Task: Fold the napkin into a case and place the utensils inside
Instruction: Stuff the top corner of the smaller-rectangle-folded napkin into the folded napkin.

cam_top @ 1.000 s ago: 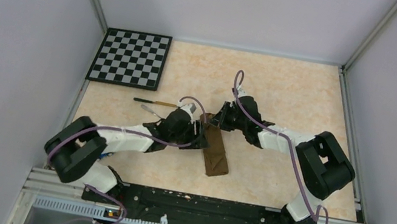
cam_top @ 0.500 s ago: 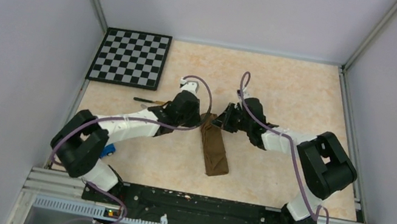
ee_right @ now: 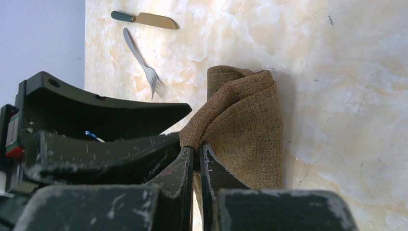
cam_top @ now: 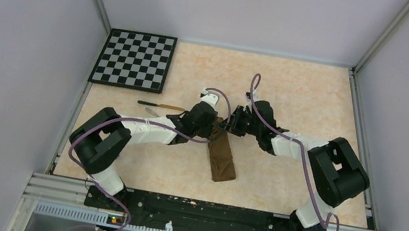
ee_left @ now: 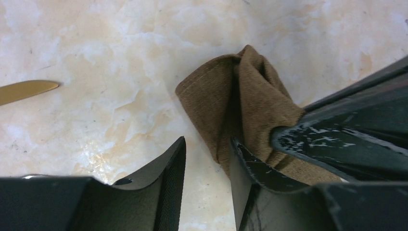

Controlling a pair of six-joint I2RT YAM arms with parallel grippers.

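The napkin is folded into a long narrow brown case [cam_top: 222, 159] lying mid-table, its far end lifted and bunched [ee_right: 240, 120]. My right gripper [ee_right: 197, 150] is shut on the cloth edge at that far end; it also shows in the top view [cam_top: 232, 125]. My left gripper [ee_left: 207, 161] is open and empty at the case's left edge [ee_left: 226, 96]; its right finger [ee_left: 252, 171] touches the cloth, and the gap is over bare table. The knife [ee_right: 143, 19] with a gold blade and the grey fork [ee_right: 141, 58] lie on the table to the left [cam_top: 162, 106].
The checkerboard [cam_top: 134, 59] lies at the far left corner. Grey walls enclose the table on three sides. Both arms meet over the case's far end, with their wrists close together [cam_top: 217, 121].
My left arm has moved toward the far side, to the case's far end beside the right gripper. The right gripper has stayed shut on the cloth.
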